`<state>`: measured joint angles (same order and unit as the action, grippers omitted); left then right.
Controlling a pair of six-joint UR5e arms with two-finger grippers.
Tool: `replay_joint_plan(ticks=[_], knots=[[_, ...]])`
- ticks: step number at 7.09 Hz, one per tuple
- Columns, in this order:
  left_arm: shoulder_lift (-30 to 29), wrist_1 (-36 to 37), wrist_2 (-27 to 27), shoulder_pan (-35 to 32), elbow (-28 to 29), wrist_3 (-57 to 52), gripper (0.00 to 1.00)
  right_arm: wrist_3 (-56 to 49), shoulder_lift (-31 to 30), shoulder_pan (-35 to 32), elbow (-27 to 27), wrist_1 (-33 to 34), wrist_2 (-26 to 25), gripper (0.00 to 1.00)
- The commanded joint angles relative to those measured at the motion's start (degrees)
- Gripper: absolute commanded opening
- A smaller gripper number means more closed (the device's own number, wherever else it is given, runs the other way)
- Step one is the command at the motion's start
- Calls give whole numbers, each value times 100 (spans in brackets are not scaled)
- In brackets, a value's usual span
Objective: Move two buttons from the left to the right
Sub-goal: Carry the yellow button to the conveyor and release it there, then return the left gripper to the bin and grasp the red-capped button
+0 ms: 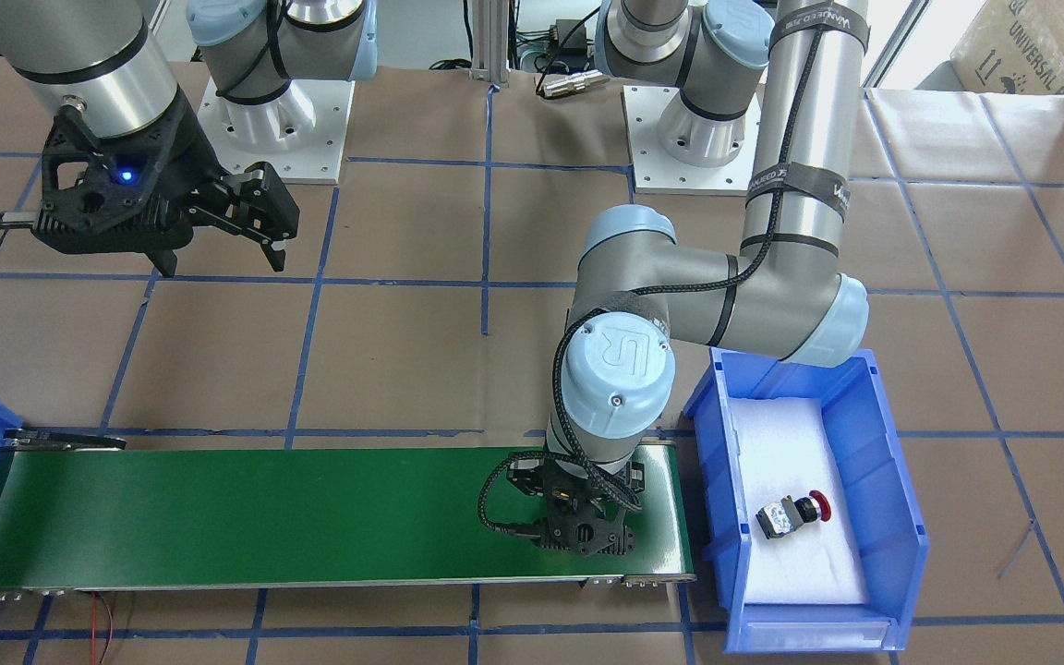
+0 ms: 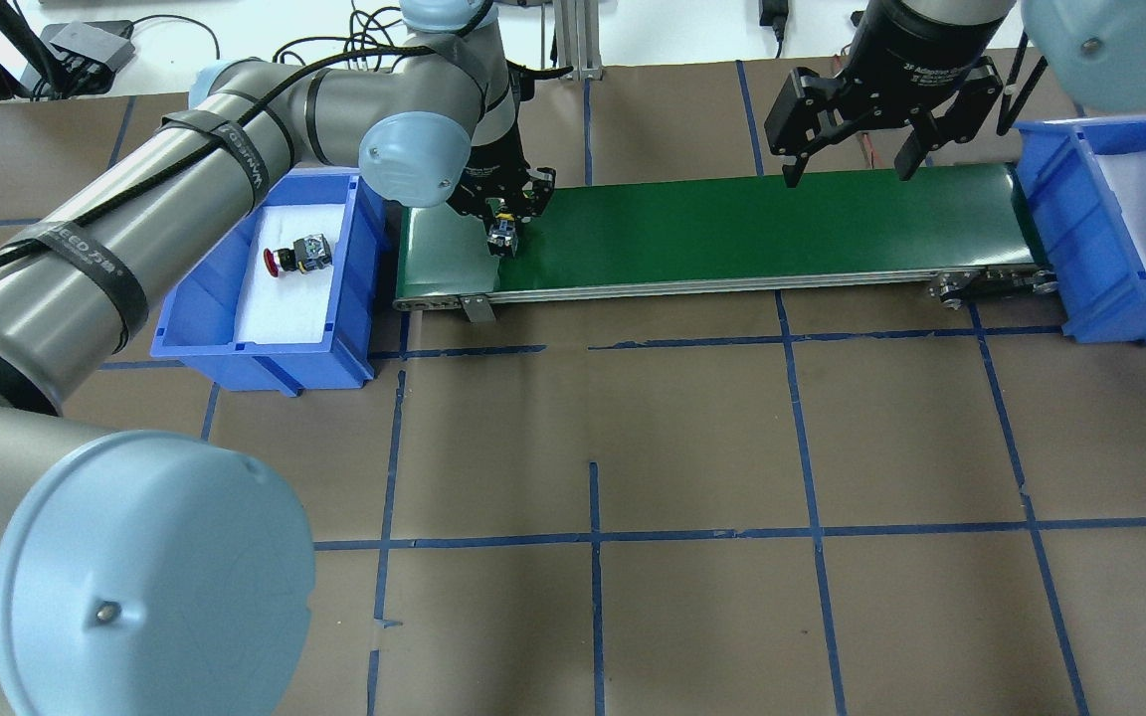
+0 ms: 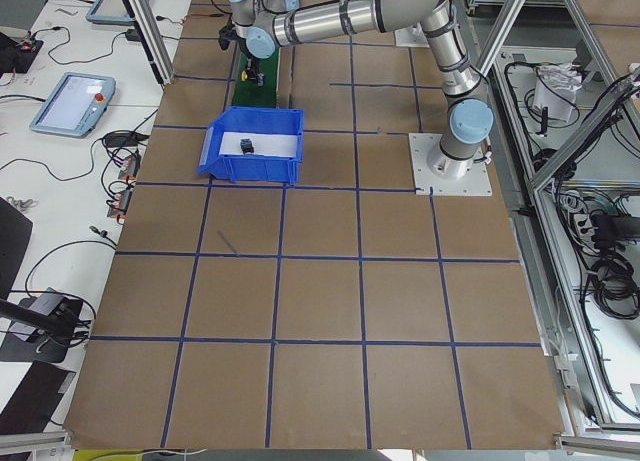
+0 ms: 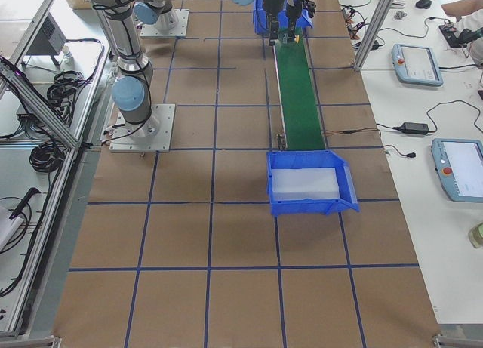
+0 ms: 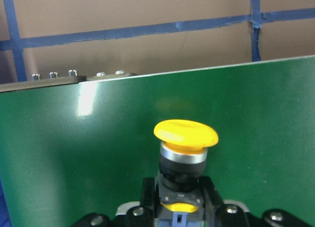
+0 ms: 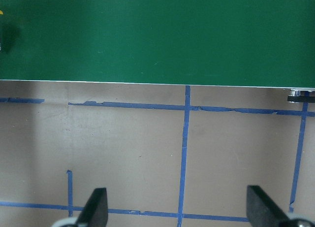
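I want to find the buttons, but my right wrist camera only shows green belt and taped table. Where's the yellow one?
Observer: The left gripper is opening around the yellow button at the belt's left end.
Operator: And the red one?
Observer: The red button lies on its side on white foam in the left blue bin.
Operator: Where's my gripper?
Observer: The right gripper hangs open above the taped table beside the belt, near the right blue bin.

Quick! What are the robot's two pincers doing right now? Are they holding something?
Left pincer: opening around the yellow button, over the green belt.
Right pincer: open, holding nothing.
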<state>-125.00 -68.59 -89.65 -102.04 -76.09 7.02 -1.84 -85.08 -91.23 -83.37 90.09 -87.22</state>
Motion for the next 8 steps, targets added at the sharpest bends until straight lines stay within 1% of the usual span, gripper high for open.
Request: replay_joint_plan(ticks=[1,2,3,4,5,6,7,8], knots=[[168,-119,1,-9,-55,-42,100,0,0,9,-4,-8,3,100],[500,-407,-8,87,-47,-86,100,0,0,0,-4,0,12,100],[920,-897,-8,366,-55,-565,100,0,0,9,-4,-26,3,100],[1212,-1380,1,752,-81,-1623,100,0,9,18,-4,-43,3,100],[1276,-1411,-43,1086,-125,-2564,100,0,9,9,-12,-35,-5,100],[1224,-1403,-104,1490,-126,-3609,98,0,26,9,-12,-61,-32,100],[1189,-1385,-105,1868,-126,-5203,96,0,9,18,-12,-61,-41,100],[1119,-1333,-114,2011,-143,-6585,96,0,0,9,-12,-44,-23,100]])
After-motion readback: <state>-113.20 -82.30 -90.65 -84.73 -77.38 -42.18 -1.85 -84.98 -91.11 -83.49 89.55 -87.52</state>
